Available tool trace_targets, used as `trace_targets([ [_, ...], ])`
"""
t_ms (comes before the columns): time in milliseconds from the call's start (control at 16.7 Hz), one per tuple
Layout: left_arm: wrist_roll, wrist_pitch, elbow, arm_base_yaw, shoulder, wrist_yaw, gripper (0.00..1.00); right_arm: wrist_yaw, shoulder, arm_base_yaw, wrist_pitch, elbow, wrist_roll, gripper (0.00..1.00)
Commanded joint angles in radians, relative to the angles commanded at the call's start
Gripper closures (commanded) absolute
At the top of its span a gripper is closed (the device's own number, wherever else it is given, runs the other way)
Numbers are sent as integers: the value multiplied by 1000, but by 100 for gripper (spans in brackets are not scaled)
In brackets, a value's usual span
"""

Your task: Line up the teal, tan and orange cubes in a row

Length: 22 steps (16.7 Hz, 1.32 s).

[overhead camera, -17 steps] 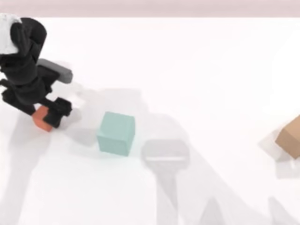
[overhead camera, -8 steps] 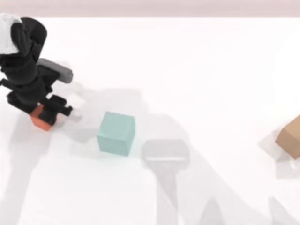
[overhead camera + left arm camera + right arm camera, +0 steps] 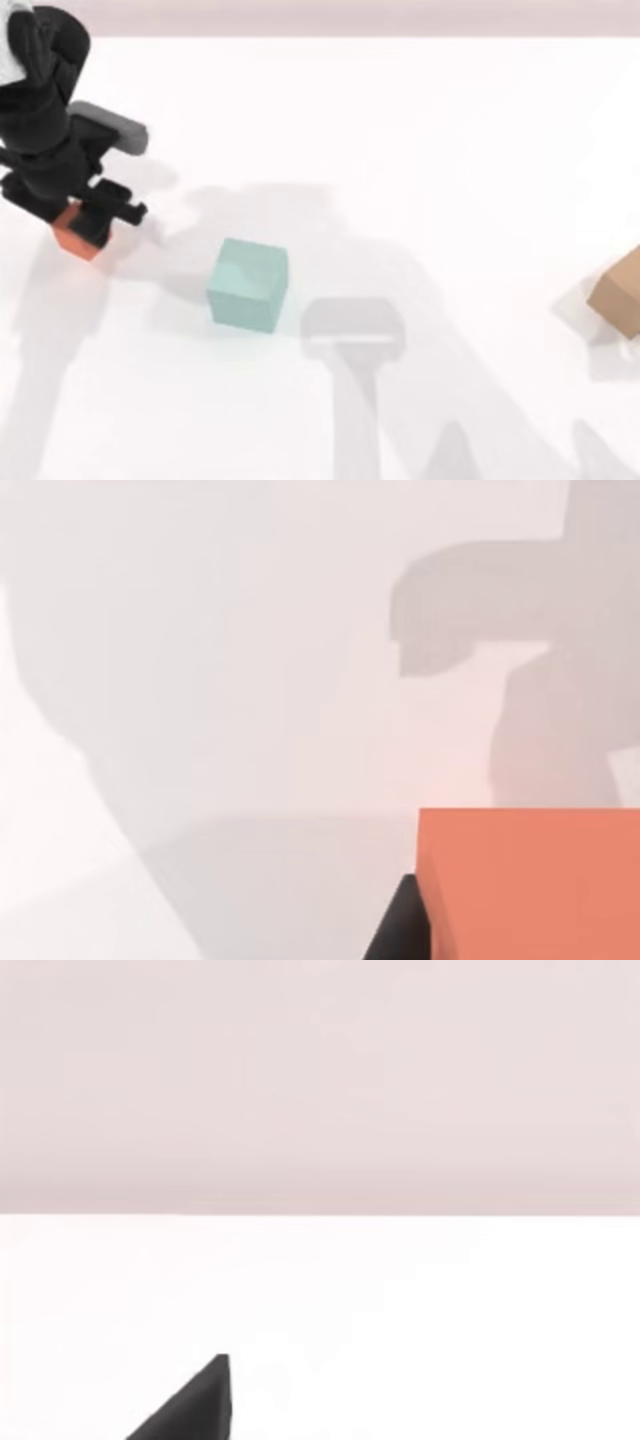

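The orange cube (image 3: pixel 72 232) is held in the left pincer (image 3: pixel 88 215) near the table's (image 3: pixel 420 150) left edge, the fingers closed against its sides; in the left wrist view the cube (image 3: pixel 530 885) appears raised clear of the surface, its shadow lying apart from it. The carrying step is judged to be in hand. The teal cube (image 3: pixel 248 284) rests left of the table's middle, and the tan cube (image 3: pixel 622 292) lies at the right edge, well apart. Next, the orange cube should be carried toward the teal cube and set down beside it. The right pincer's state cannot be told.
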Motion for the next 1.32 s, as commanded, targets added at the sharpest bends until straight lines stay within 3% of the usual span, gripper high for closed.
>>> trace_targets([
  [240, -2, -120, 75, 10, -47, -2, 100, 0, 0, 0, 0, 0, 0, 0],
  [540, -2, -122, 77, 4, -46, -2, 100, 0, 0, 0, 0, 0, 0, 0],
  [720, -67, -142, 120, -47, -20, -4, 100, 0, 0, 0, 0, 0, 0, 0],
  [1020, -366, -223, 281, -247, 76, -14, 100, 0, 0, 0, 0, 0, 0, 0],
  [1320, -829, -327, 469, -518, 189, -22, 100, 0, 0, 0, 0, 0, 0, 0],
])
